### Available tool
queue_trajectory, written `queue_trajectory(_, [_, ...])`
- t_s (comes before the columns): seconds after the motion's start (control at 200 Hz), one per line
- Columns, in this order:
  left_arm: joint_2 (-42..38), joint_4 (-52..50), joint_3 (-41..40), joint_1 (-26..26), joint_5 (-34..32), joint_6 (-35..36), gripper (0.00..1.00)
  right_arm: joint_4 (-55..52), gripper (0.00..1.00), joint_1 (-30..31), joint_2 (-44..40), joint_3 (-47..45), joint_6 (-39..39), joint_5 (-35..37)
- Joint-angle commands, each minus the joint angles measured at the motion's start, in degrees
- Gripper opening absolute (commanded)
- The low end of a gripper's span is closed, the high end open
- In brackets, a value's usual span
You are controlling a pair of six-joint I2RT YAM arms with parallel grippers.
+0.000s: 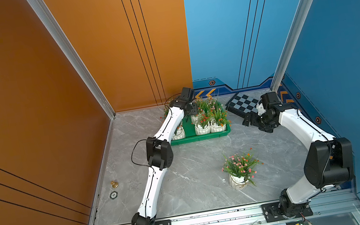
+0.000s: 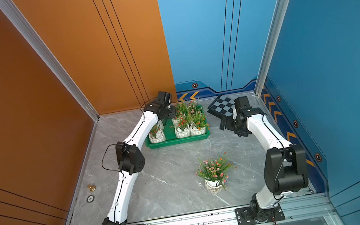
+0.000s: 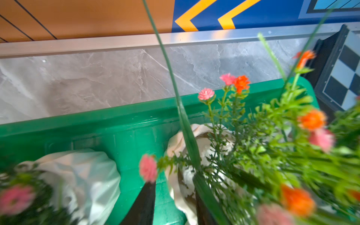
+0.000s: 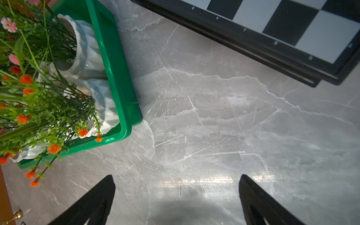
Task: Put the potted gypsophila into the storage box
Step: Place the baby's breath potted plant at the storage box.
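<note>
Step in hand, by my read: L arm is placing a pot in the storage box [image 1: 200,138] at the table's [image 1: 197,179] far edge. The left gripper [image 3: 173,187] is down by the box's far wall, fingers part-open either side of a white pot [image 3: 185,148]; can't tell if they touch it. The right gripper [image 4: 177,194] is wide open and empty over bare table, btw box and chequered board [image 1: 242,104]. Box holds several pots, mostly on its right side, plus one at front-left. One potted gypsophila [image 1: 239,178] stands alone toward the near edge, well apart from the box. Next: L lifts clear w/o snagging sprigs, then someone fetches the loose pot; R arm looks nearer.
</note>
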Motion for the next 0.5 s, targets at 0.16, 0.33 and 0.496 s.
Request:
queue_trajectory(0.16, [-12.7,-0.2,-7.4,1.5,-0.6,-0.8,0.39,-12.8,1.00,-2.1,-6.2,-2.8,0.3,6.1])
queue_trajectory(0.33, [-19.7,-0.1,-14.2,1.6,-0.6,-1.4,0.41,-18.5,1.00,-6.9,-11.2,-3.8,2.0,5.8])
queue_trajectory(0.496, [-26.1,-0.1,-20.3,1.5,-0.3,-2.7,0.43,-23.6,1.00,-11.1,-14.7,-6.0,1.5,7.2])
